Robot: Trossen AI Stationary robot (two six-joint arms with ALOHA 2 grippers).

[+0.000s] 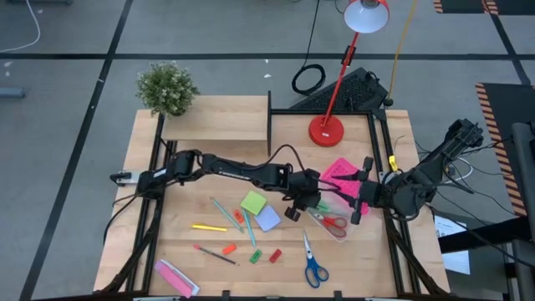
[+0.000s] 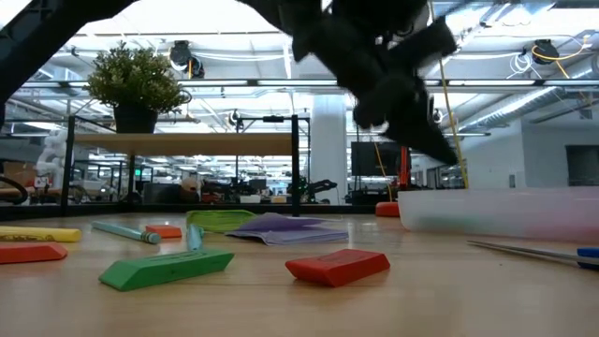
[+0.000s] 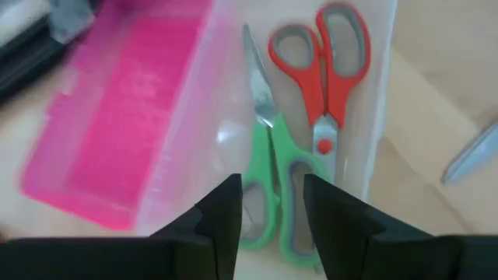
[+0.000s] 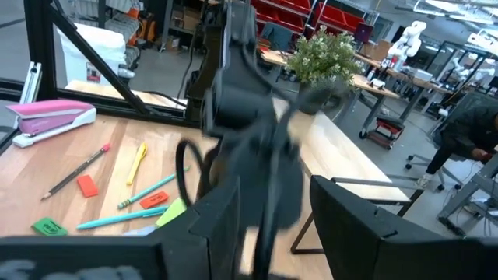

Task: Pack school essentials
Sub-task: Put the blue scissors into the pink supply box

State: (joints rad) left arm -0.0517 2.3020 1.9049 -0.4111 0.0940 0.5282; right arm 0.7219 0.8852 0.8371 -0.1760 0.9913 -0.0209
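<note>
My left gripper (image 3: pixel 272 210) hangs open over a clear plastic box (image 1: pixel 331 222), its fingers on either side of the handles of green scissors (image 3: pixel 268 163) without touching them. The green scissors lie flat in the box next to red scissors (image 3: pixel 323 70). My right gripper (image 4: pixel 272 225) stands open at the box's right end (image 1: pixel 359 201), with nothing between its fingers. On the table left of the box lie green (image 1: pixel 253 202) and pale-blue (image 1: pixel 267 219) sticky-note pads, teal pens (image 1: pixel 249 227), a yellow pen (image 1: pixel 209 227), small blocks (image 1: pixel 256 256) and blue scissors (image 1: pixel 313 264).
A pink perforated tray (image 1: pixel 341 174) lies just beyond the box. A red desk lamp (image 1: pixel 327 130) and a potted plant (image 1: pixel 167 88) on a low shelf stand at the back. A pink-and-white stapler (image 1: pixel 175 276) lies near the front left corner.
</note>
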